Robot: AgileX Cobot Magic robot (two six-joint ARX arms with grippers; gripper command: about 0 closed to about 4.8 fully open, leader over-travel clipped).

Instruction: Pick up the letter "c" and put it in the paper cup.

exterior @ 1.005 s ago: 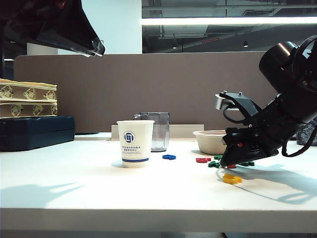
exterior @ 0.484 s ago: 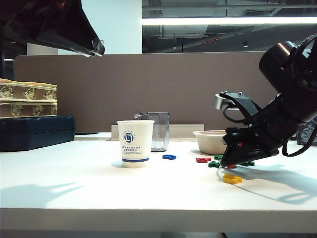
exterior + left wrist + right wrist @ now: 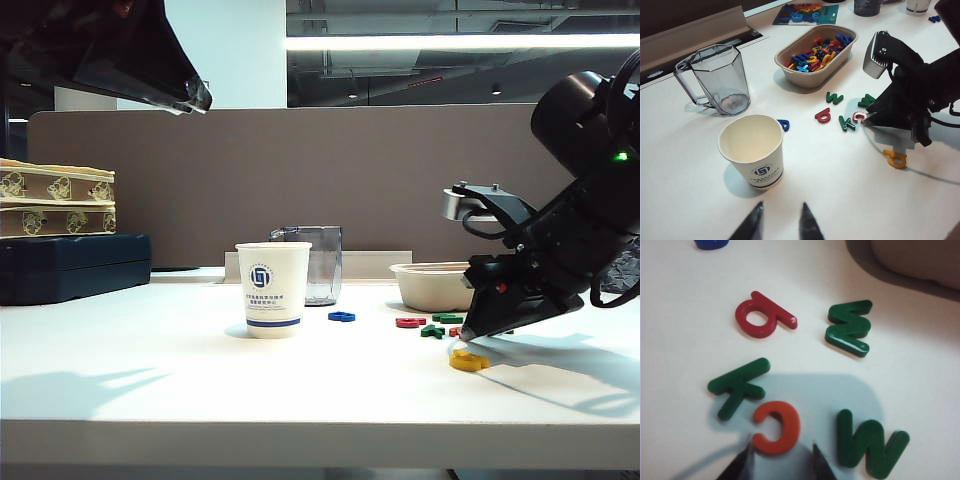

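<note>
While the right gripper (image 3: 781, 460) hovers with its 2 fingers parted either side of the c (image 3: 776, 426), low in the right wrist frame, nothing is gripped: this looks like the approach step. Next, it must drop, close, then carry to the cup (image 3: 273, 288) at centre left. The left gripper (image 3: 781, 225) hangs mostly shut near the cup.

On the table (image 3: 200, 380), the right gripper (image 3: 781, 460) hangs just above the letter "c" (image 3: 776, 427), its fingertips apart, either side of the piece's near edge. A "k" (image 3: 738, 386) lies beside the "c", a "w" (image 3: 867, 441) on its other side, the bowl of letters (image 3: 816, 55) beyond. The left gripper (image 3: 781, 226) hangs mostly shut, near the paper cup (image 3: 753, 150), a plastic cup (image 3: 720, 79) behind that.
</note>
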